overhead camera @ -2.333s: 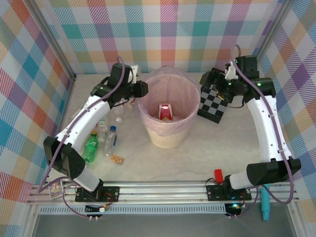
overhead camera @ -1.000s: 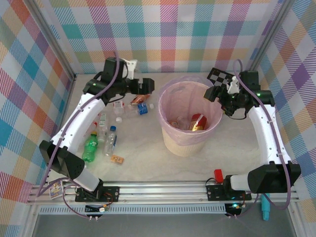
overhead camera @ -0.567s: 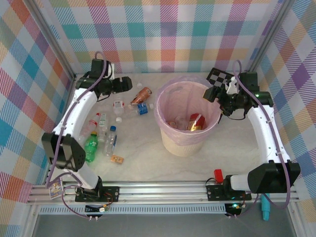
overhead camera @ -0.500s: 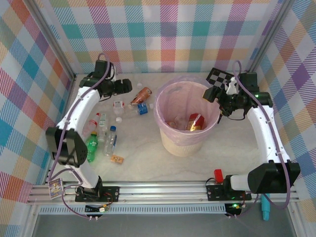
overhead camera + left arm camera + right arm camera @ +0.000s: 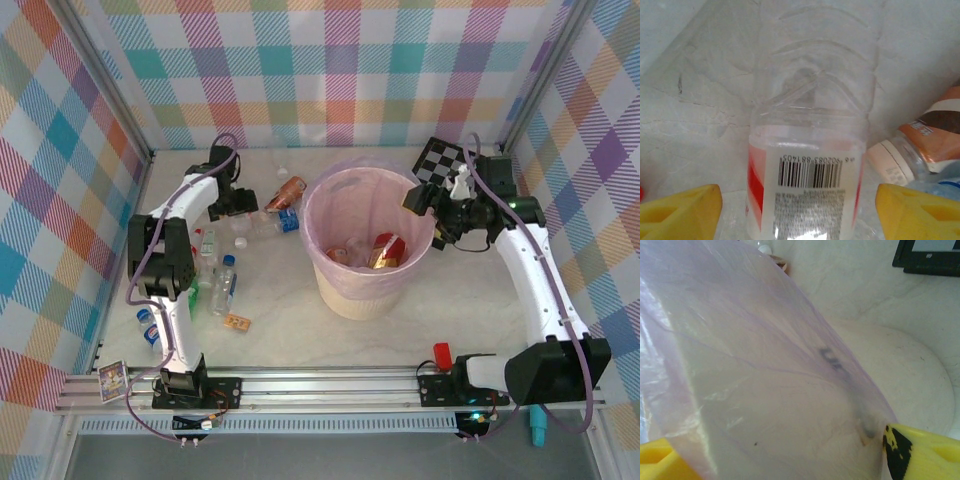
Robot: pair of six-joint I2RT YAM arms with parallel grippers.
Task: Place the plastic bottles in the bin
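A clear plastic bottle (image 5: 810, 150) with a red-and-white label and barcode lies between the yellow fingers (image 5: 682, 210) of my left gripper (image 5: 799, 205), with a gap on each side. That gripper (image 5: 243, 203) is open, low over the table left of the bin. The cream bin (image 5: 312, 215), lined with a pink bag, holds bottles (image 5: 385, 250). My right gripper (image 5: 420, 207) is at its right rim. The bag-covered wall (image 5: 790, 405) fills the span between its fingers, and the right gripper (image 5: 790, 455) is open around it. More bottles (image 5: 225, 285) lie at the left.
An orange-brown labelled bottle (image 5: 290, 190) lies beside the left gripper, near the back wall. A checkerboard (image 5: 447, 158) lies behind the right gripper. A small brown block (image 5: 237, 322) sits near the front left. A green bottle (image 5: 185, 300) is half hidden by the left arm.
The left arm has folded back and its gripper has come down over the red-labelled bottle. The bin and the right gripper have shifted slightly left together.
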